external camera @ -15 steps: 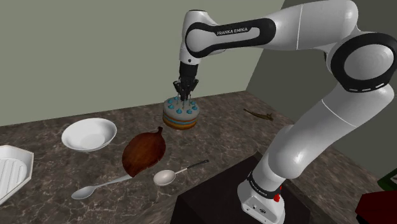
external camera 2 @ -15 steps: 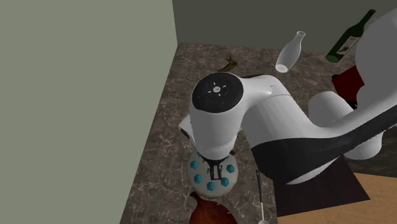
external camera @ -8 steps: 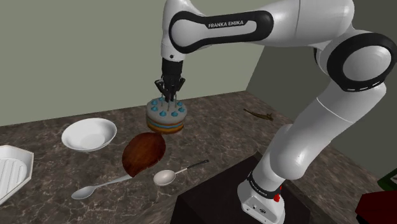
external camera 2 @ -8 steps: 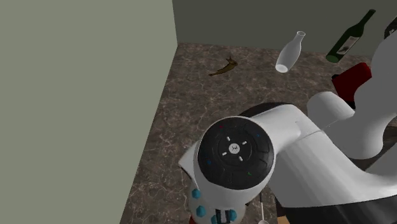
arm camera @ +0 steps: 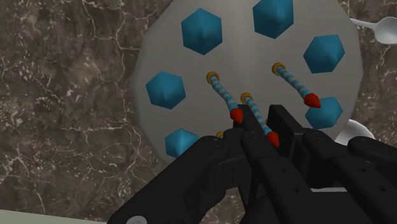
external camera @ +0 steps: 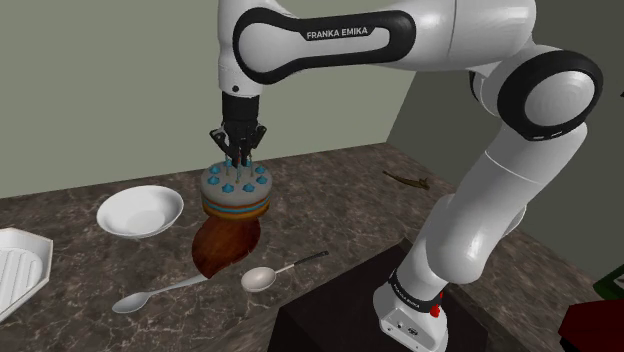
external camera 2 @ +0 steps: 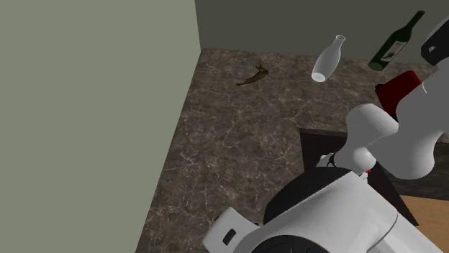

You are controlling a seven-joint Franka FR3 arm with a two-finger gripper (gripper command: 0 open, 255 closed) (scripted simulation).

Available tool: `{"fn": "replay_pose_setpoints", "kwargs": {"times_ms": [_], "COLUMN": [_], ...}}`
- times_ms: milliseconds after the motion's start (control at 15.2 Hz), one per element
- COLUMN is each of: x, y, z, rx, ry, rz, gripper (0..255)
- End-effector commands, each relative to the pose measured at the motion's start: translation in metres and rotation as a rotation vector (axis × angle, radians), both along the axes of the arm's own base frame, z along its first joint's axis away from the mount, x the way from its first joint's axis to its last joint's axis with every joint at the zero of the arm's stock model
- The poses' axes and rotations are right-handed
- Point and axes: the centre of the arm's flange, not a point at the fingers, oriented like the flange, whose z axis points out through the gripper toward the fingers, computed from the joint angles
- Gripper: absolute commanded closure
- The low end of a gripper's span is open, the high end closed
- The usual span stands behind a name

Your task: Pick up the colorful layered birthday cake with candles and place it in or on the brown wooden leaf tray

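The layered cake (external camera: 236, 191) has a grey top with blue gems and striped candles. It hangs in the air above the far end of the brown leaf tray (external camera: 222, 249), which lies on the dark marble counter. My gripper (external camera: 237, 152) comes straight down onto the cake's top and is shut on its candles. In the wrist view the black fingers (arm camera: 280, 127) clasp a red-tipped candle near the middle of the cake (arm camera: 191, 70), and marble shows around the cake.
A white bowl (external camera: 140, 211) sits left of the tray in the shoulder view, with a white ridged dish (external camera: 15, 265) at the counter's left edge. Two spoons (external camera: 272, 274) lie near the front edge. A brown twig-like object (external camera 2: 253, 75) lies far off, near a white bottle (external camera 2: 327, 59) and a green bottle (external camera 2: 394, 42).
The arm has carried the cake toward the shoulder view's left, from beside the leaf tray to above it. In the second exterior view the cake has passed out of sight under the arm.
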Motion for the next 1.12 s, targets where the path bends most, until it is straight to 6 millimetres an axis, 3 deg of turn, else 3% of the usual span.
{"fn": "replay_pose_setpoints", "kwargs": {"times_ms": [0,1056], "x": [0.001,0.001], "y": [0.001,0.001], "z": [-0.009,-0.093], "rx": [0.001,0.001], "ry": [-0.003,-0.003], "rz": [-0.001,-0.001], "gripper": [255,255]}}
